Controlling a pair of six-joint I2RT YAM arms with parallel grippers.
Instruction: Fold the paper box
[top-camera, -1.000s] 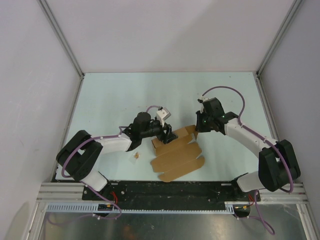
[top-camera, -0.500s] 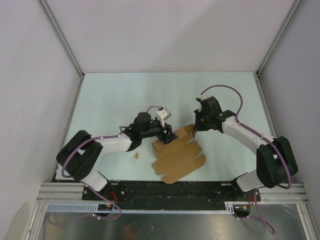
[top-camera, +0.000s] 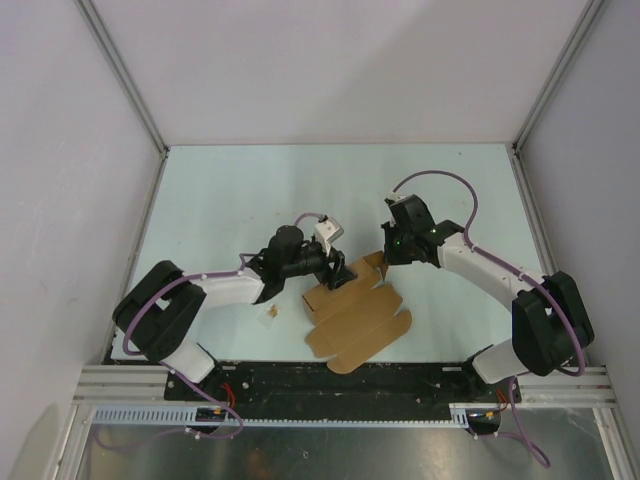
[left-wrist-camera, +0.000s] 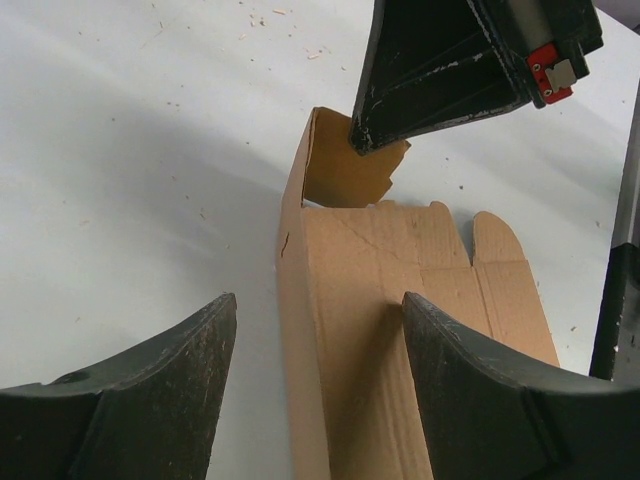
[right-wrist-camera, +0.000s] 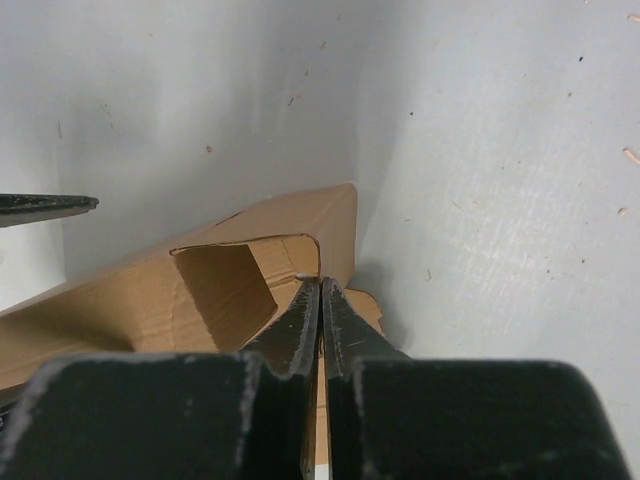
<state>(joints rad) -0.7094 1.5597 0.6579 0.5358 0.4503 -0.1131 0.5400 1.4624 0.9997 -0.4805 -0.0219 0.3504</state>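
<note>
The paper box is a brown cardboard sheet, partly folded, lying near the table's front centre. Its far long side stands up as a wall, with a small end flap raised at its right end. My left gripper is open and straddles that wall, one finger on the table side and the other finger on the inner panel. My right gripper is shut, with its tips touching the upper corner of the end flap. It also shows in the left wrist view.
A tiny brown scrap lies on the table left of the sheet. Grey walls with metal frame posts enclose the pale table on three sides. The black rail carrying the arm bases runs along the near edge.
My right gripper has moved slightly left, together with the raised end flap. The near flaps of the sheet have shifted slightly. My left arm has hardly moved.
</note>
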